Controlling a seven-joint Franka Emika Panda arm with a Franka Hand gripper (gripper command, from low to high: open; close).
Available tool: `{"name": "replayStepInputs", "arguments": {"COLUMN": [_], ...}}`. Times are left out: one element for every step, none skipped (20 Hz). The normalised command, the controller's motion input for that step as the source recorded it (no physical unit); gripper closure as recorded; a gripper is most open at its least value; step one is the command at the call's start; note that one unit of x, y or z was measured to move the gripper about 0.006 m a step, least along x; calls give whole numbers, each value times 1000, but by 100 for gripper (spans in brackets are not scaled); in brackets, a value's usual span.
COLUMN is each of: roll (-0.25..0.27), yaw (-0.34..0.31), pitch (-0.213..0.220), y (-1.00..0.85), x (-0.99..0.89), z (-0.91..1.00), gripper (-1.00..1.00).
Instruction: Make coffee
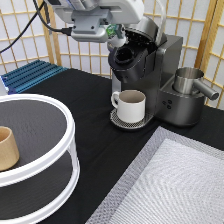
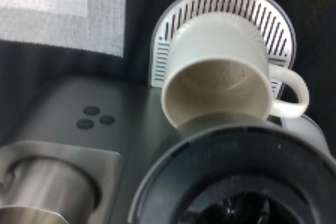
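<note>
My gripper [image 1: 117, 34] is at the exterior view's top, just above the coffee machine [image 1: 162, 80]. It is shut on the coffee pod [image 1: 114, 32], a small white piece with green print. The pod hangs right over the machine's open round pod chamber [image 1: 125, 56], which also shows in the wrist view [image 2: 240, 185]. A cream-white handled mug [image 1: 131, 105] stands empty on the drip tray [image 1: 120, 123] under the chamber. The wrist view shows the mug [image 2: 217, 75] and the slotted tray [image 2: 247, 15] from above.
A steel jug [image 1: 189, 80] sits on the machine's side at the exterior view's right. A tan handleless cup [image 1: 7, 148] stands on a white round two-tier shelf [image 1: 60, 165] at the left. A blue rack [image 1: 30, 74] lies behind it. A grey mat [image 1: 175, 185] covers the bottom right.
</note>
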Motion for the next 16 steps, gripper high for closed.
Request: {"name": "replayStepInputs", "arguments": {"roll": [0, 0, -5, 0, 0, 0, -6, -10, -15, -36, -32, -26, -24, -22, -18, -16], "yaw": [0, -4, -16, -19, -23, -26, -40, -40, -36, -41, -33, -30, -28, -30, -29, -34], "pitch": [-14, -14, -1, 0, 0, -1, -14, -14, -11, -16, -9, -6, -18, -23, -16, -17], "y": [189, 140, 120, 120, 117, 89, 94, 111, 163, 231, 234, 191, 189, 180, 151, 109], "x": [-29, -9, 0, 0, 0, 0, 0, 0, 0, 0, 0, 0, 0, 0, 0, 0], "z": [0, -9, 0, 0, 0, -94, -109, -191, -209, -189, -117, -146, -171, -114, -160, -163], "gripper": [100, 100, 100, 100, 100, 100, 100, 100, 100, 100, 100, 100, 100, 100, 100, 100]}}
